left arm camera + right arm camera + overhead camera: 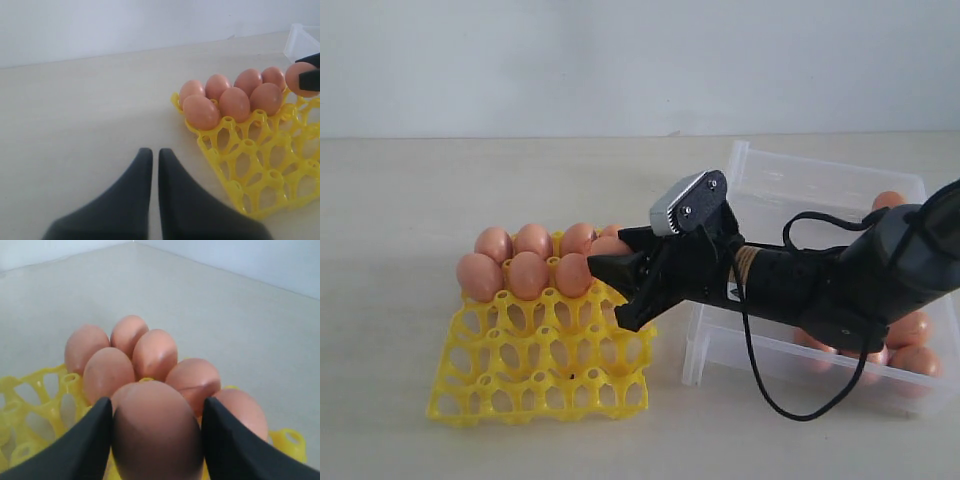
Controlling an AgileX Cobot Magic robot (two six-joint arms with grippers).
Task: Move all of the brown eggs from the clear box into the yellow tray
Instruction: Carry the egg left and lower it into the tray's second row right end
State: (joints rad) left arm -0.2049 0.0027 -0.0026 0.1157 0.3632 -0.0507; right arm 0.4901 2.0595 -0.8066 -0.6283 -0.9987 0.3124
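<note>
the held egg (155, 435) sits between the fingers of the right gripper (156, 406), which is closed on its sides about half-wide; its long axis appears to run along the fingers, not across them. it hangs over the edge of the yellow tray (520, 370) that faces the clear box (790, 180), at the end of the second row, where the one free cup of that row most likely lies just below it. seven brown eggs (527, 273) fill the row along the tray's far edge and three cups of the second row, so the neighbours stand just beside the drop point and crowd it on two sides, along with the tray's pointed posts. more eggs (915, 360) lie in the clear box under the arm. the left gripper (151, 152) hangs pressed together and empty off the tray's opposite side, apart from the eggs.
</note>
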